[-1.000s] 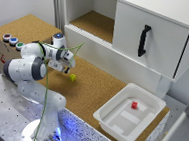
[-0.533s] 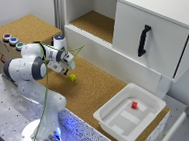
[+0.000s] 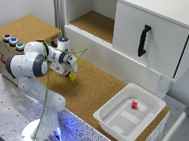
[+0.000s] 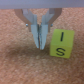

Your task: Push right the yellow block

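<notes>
**Closed pincer beside the yellow block on the cork**

Farthest toward the exterior view's left, three buttons (image 3: pixel 12 42) sit on a raised cork box, well apart from the pincer. Next comes the arm (image 3: pixel 29 65), white and grey, reaching over the cork table (image 3: pixel 95 90). Its pincer (image 3: pixel 69 71) points down at the cork with the jaws pressed narrow together; the wrist view shows the two fingers (image 4: pixel 38 36) meeting with nothing between them. The yellow block (image 3: pixel 73 77) lies on the cork just beside the pincer tip, on the side toward the exterior view's right. In the wrist view the block (image 4: pixel 63 44) stands close alongside the fingers, with dark marks on its face; whether they touch cannot be told. Well apart from the pincer, toward the exterior view's right, a white tray (image 3: pixel 108 117) holds a red block (image 3: pixel 134 104). Behind it stands a white cabinet (image 3: pixel 153 28) with a black handle (image 3: pixel 144 40).
</notes>
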Action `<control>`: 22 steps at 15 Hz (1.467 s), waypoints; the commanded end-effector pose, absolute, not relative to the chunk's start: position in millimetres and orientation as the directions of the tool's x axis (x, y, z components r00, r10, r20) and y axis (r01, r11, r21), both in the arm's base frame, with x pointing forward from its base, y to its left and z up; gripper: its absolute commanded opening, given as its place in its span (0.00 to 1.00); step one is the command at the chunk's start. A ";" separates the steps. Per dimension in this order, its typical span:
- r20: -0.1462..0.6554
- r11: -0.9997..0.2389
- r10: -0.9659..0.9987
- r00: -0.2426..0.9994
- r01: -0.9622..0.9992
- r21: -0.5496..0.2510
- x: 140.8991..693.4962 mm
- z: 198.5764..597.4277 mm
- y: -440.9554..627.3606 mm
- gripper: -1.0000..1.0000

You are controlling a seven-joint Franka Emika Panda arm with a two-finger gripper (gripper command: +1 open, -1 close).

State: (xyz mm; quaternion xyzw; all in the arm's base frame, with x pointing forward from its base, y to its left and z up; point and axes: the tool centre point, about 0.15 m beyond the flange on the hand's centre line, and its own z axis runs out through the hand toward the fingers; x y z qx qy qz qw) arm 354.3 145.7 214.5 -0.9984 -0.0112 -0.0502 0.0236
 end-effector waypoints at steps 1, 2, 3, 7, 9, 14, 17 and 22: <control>0.077 -0.998 -0.013 0.997 -0.008 -0.068 352.3 211.1 82.8 0.00; 0.077 -0.998 -0.026 0.997 -0.021 -0.067 348.8 214.4 70.5 0.00; 0.077 -0.998 -0.022 0.997 -0.018 -0.059 345.2 216.2 60.1 0.00; 0.078 -0.999 -0.021 0.997 -0.017 -0.046 345.0 214.8 19.5 0.00; 0.078 -0.999 -0.029 0.997 -0.027 -0.026 344.6 219.1 -3.4 0.00; 0.072 -0.998 -0.068 0.995 -0.069 0.007 344.1 221.0 -49.9 0.00; 0.130 -0.998 -0.047 0.990 -0.042 -0.037 346.1 250.3 -47.8 0.00; 0.203 -0.996 -0.065 0.977 -0.050 -0.077 324.1 301.4 -62.4 1.00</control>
